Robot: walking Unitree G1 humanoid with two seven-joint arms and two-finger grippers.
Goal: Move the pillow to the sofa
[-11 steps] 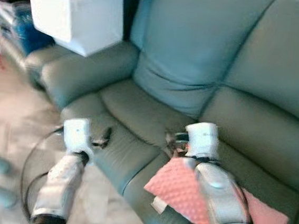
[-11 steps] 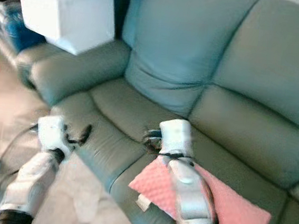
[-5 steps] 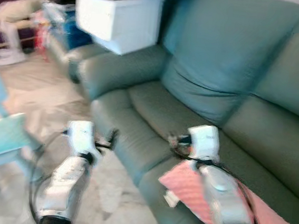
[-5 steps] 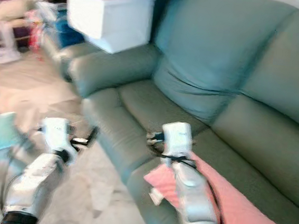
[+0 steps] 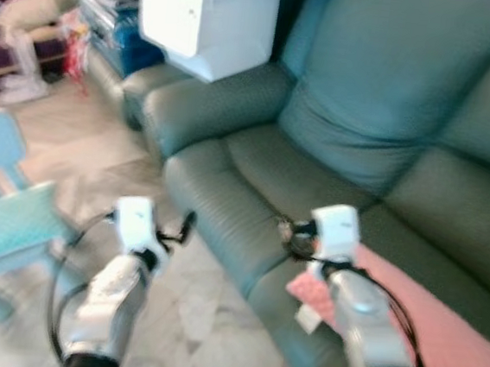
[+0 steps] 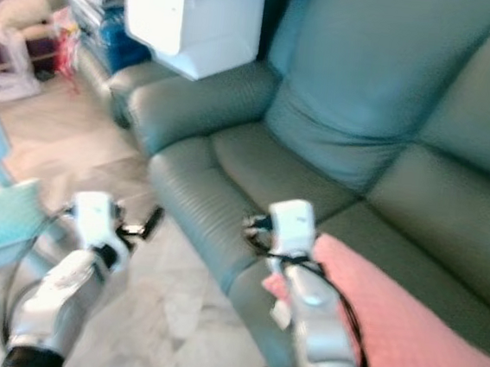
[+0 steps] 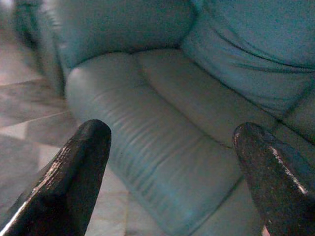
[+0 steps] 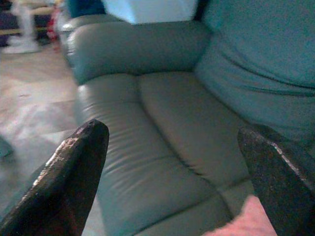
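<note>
The pink textured pillow (image 5: 452, 329) lies flat on the seat of the teal sofa (image 5: 255, 171), at the right. Its near corner with a white tag (image 5: 307, 318) hangs at the seat's front edge. My right gripper (image 5: 285, 232) hovers just past that corner, over the seat, and is open with nothing between its fingers (image 8: 78, 167). A pink corner of the pillow (image 8: 246, 221) lies below them. My left gripper (image 5: 178, 227) is over the floor in front of the sofa's left seat cushion (image 7: 162, 142). It is open and empty too.
A white box (image 5: 210, 20) rests on the sofa's left armrest (image 5: 209, 111). A light blue chair (image 5: 3, 221) stands on the tiled floor (image 5: 202, 314) at the left. Blue boxes (image 5: 120, 37) and clutter lie beyond the armrest.
The whole picture has shifted and is blurred, so the camera has moved; the sofa now sits further right in view. Both arms keep their pose and the pillow stays on the seat.
</note>
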